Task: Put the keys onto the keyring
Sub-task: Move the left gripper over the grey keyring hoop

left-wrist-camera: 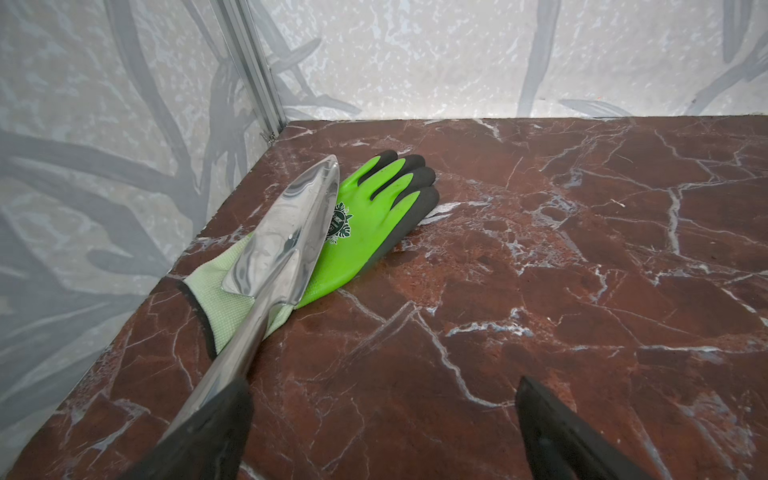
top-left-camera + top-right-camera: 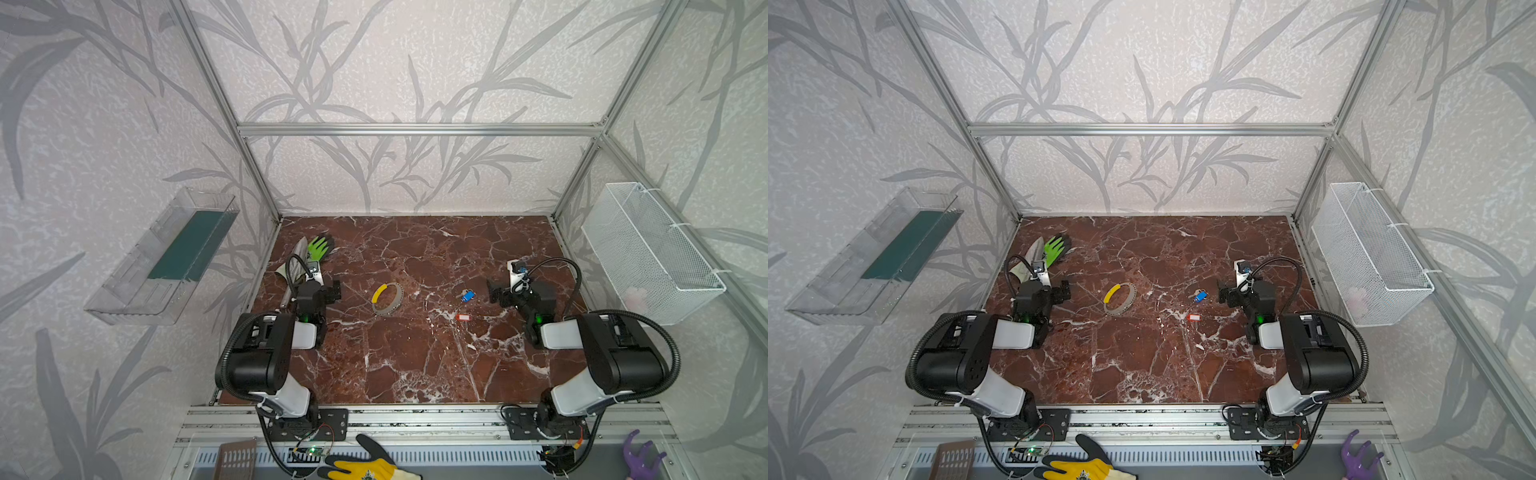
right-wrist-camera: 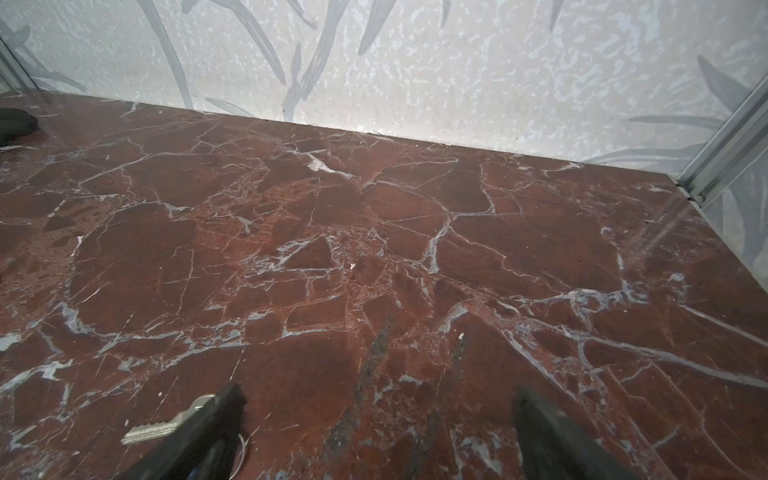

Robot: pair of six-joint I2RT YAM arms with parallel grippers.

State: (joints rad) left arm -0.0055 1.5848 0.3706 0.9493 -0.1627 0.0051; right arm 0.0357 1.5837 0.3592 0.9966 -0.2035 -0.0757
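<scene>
Your keyring (image 2: 387, 298) lies flat on the tabletop (image 2: 415, 365) midway between the arms, where either can reach it. Both keys lie loose to its right, apart from it and from each other. The blue-tagged key (image 2: 468, 295) is just beside the right gripper (image 2: 494, 293), and the red-orange-tagged key (image 2: 462, 317) is nearer the front edge. Nothing is threaded yet.

Both sets of jaws are spread wide and hold nothing. The right wrist view shows a silvery key blade (image 3: 162, 424) just beside one finger (likely the blue-tagged one), so that arm looks placed to pick first. The left gripper (image 2: 332, 291) hovers left of the ring, probably to steady it. The trowel (image 1: 286, 232) and green glove (image 1: 374, 216) beyond are clutter.
</scene>
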